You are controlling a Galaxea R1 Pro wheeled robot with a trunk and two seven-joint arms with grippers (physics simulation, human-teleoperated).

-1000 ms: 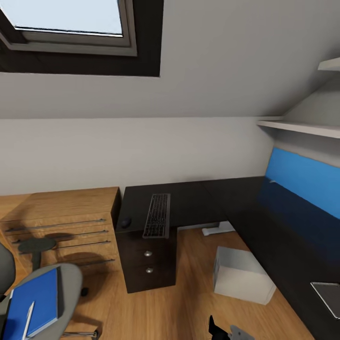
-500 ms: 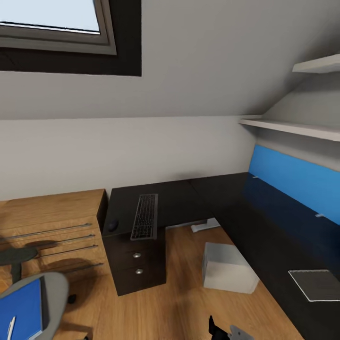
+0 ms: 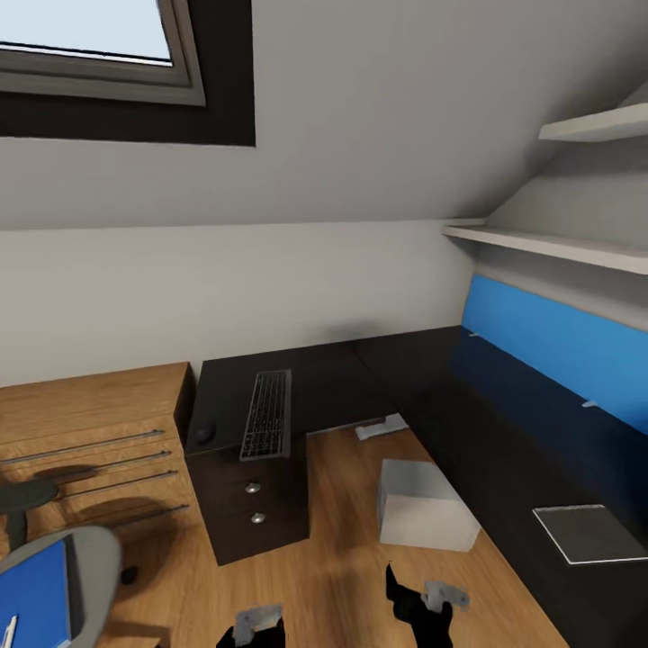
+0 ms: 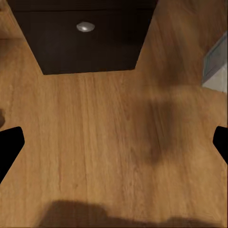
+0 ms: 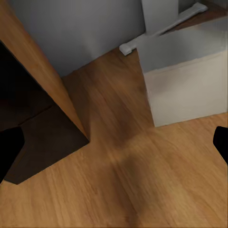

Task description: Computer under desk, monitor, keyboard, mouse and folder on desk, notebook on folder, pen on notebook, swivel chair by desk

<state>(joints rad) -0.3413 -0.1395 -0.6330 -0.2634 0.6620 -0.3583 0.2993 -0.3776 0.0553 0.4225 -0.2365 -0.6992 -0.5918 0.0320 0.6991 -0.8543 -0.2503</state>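
Two grippers hang low at the 6 o'clock edge of the head view. The left gripper (image 3: 252, 627) and the right gripper (image 3: 421, 605) both carry nothing; in each wrist view the black fingertips (image 4: 9, 145) (image 5: 10, 147) sit far apart at opposite edges, so the jaws are spread wide over bare wood-plank floor (image 3: 342, 558).

Out from the right gripper, toward 12 o'clock, stands one pale grey-white box-shaped computer tower (image 3: 423, 506) on the floor beside the long wing of the desk, with a white desk-leg foot (image 3: 381, 426) on the floor beyond it.

One large L-shaped desk with glossy black top and blue back panel (image 3: 504, 423) wraps from 12 round to 4 o'clock. On its short wing lie one slim keyboard with dark grey keys in a silver frame (image 3: 267, 415) and, just beside it at 9 o'clock, one small dark mouse (image 3: 205, 433). Below sit two round silver drawer knobs (image 3: 254, 488).

At 8 o'clock, one grey swivel chair seat (image 3: 90, 558) bears one flat bright blue folder (image 3: 36, 603). A light-wood cabinet (image 3: 90, 441) stands behind it.
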